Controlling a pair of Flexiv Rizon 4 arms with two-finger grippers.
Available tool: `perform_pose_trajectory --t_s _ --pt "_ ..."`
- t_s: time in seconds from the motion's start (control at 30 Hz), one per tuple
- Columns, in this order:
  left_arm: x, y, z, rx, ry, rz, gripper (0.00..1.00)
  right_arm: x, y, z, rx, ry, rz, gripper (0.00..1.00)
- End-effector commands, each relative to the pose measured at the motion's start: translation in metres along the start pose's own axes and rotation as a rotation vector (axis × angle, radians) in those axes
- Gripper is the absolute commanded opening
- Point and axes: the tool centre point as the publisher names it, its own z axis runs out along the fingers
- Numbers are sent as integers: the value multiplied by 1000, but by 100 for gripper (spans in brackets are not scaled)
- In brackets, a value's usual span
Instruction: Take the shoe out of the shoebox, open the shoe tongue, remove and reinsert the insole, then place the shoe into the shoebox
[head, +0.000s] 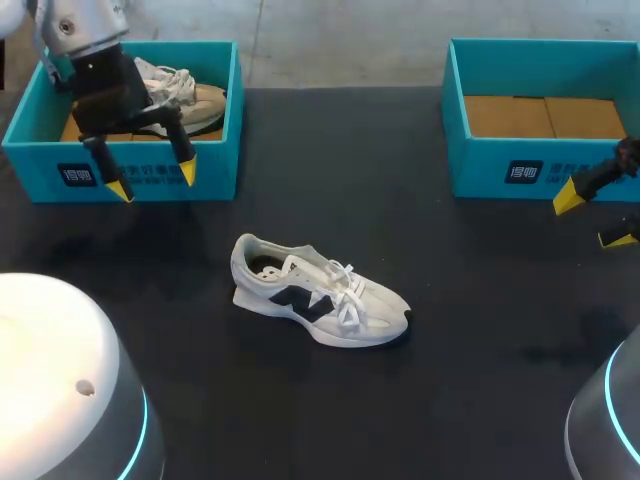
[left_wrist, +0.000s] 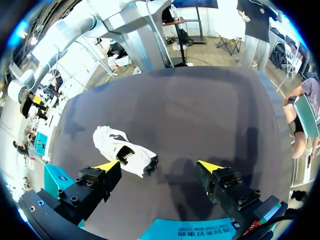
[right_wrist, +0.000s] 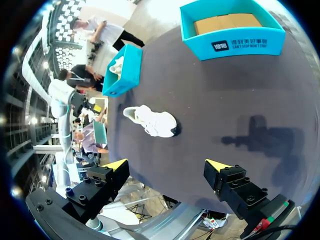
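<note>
A white shoe (head: 318, 292) with a dark side logo and white laces lies on its sole mid-table, toe pointing right. My left gripper (head: 153, 180) hangs open over the front wall of the left teal shoebox (head: 215, 165), with nothing between its fingers. In the left wrist view the shoe (left_wrist: 125, 150) lies ahead of the open left gripper (left_wrist: 159, 167), nearer one finger. My right gripper (head: 594, 218) stands open at the table's right edge, in front of the right teal shoebox (head: 500, 170). The right wrist view shows the shoe (right_wrist: 152, 120) far ahead of the empty right gripper (right_wrist: 167, 165).
A second, beige-and-white shoe (head: 185, 95) rests inside the left shoebox. The right shoebox (right_wrist: 232, 30) holds only brown cardboard on its floor. Dark tabletop (head: 480, 320) surrounds the shoe. Rounded white arm bases (head: 60, 380) stand at the two near corners.
</note>
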Motion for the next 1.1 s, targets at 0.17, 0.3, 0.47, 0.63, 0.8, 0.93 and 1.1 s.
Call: perform_pose_trajectory --t_s 0.17,0.3,0.47,0.63,0.8,0.93,1.1 --pt "1 -1 1 -5 0 0 100 0 0 1 0 -3 2 100" --pt "6 -7 5 35 -222 -317 100 0 0 1 0 -3 2 100" --pt "21 -14 16 -19 -350 -569 100 0 0 1 0 -3 2 100" --pt "35 -11 24 77 -520 -745 100 0 0 1 0 -3 2 100" --pt "48 -10 34 190 -689 -841 100 0 0 1 0 -3 2 100" --pt "54 -7 42 254 -797 -904 100 0 0 1 0 -3 2 100" --pt "62 0 49 345 -926 -993 100 0 0 1 0 -3 2 100"
